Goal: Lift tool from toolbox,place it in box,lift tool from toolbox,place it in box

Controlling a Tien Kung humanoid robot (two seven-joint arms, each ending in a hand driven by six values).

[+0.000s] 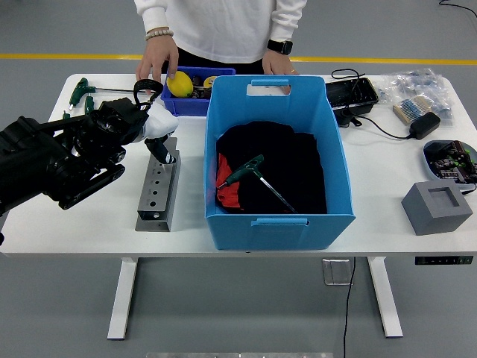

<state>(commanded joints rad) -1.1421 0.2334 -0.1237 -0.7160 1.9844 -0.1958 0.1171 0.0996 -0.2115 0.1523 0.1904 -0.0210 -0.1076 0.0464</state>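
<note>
A grey tool block (pixel 155 195) with a row of holes lies on the table left of the blue box (pixel 277 224). My left hand (pixel 146 128) reaches in from the left over the block's far end, its fingers curled on a black tool handle (pixel 164 154) that stands in the block. In the box, a green T-handle hex key (pixel 252 173) lies on black and red cloth. A person stands at the far side, with one hand (pixel 158 58) raised by a small blue bin and the other hand (pixel 275 67) at the box's far rim.
The small blue bin (pixel 195 104) behind the block holds a yellow object (pixel 179 83). Green T-handle tools (pixel 82 91) lie at the back left. A black tray (pixel 352 95), cables, an adapter (pixel 422 124) and a grey foam block (pixel 437 207) are on the right.
</note>
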